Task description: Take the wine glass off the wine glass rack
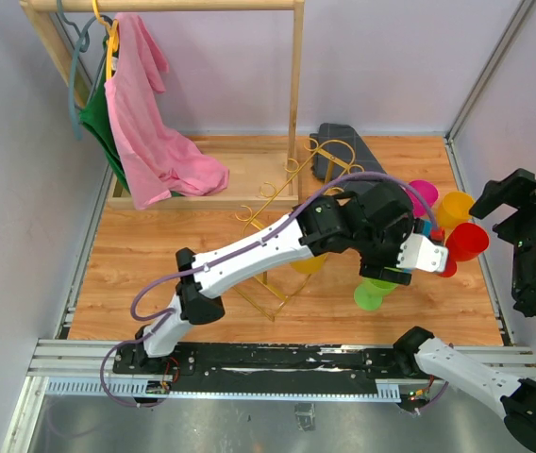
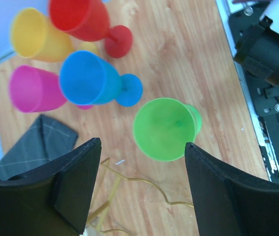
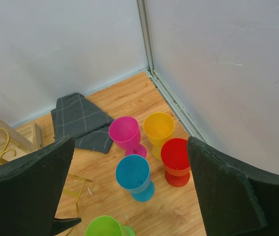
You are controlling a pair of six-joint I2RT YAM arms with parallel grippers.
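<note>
A: Left fingers (image 2: 143, 142)?
B: Spread apart, holding nothing. The green wine glass (image 2: 164, 129) stands upright on the table (image 1: 155, 255) right under the gap, not touched as far as I can see.
A: So it's off the rack?
B: Looks it. The gold wire rack (image 1: 266, 209) is just beside, partly under the left arm; its wire shows at the bottom of the left wrist view. There's a yellow shape under the arm by the rack, can't tell what.
A: Right fingers (image 3: 130, 147)?
B: Wide open, empty, held up well off to the side.
A: Behind the green one?
B: 4 more glasses: blue (image 2: 88, 78) nearest, then pink (image 2: 34, 88), yellow (image 2: 31, 34), red (image 2: 80, 17), packed close. Grey cloth (image 2: 36, 142) past them, wooden clothes rack (image 1: 296, 85) with a pink shirt (image 1: 150, 132) at the back.
A: Risks?
B: 2. A finger clips the green rim on the way up, so the glass tips into the blue one. Or the arm pulls back low, snags a wire hook and drags the rack.
</note>
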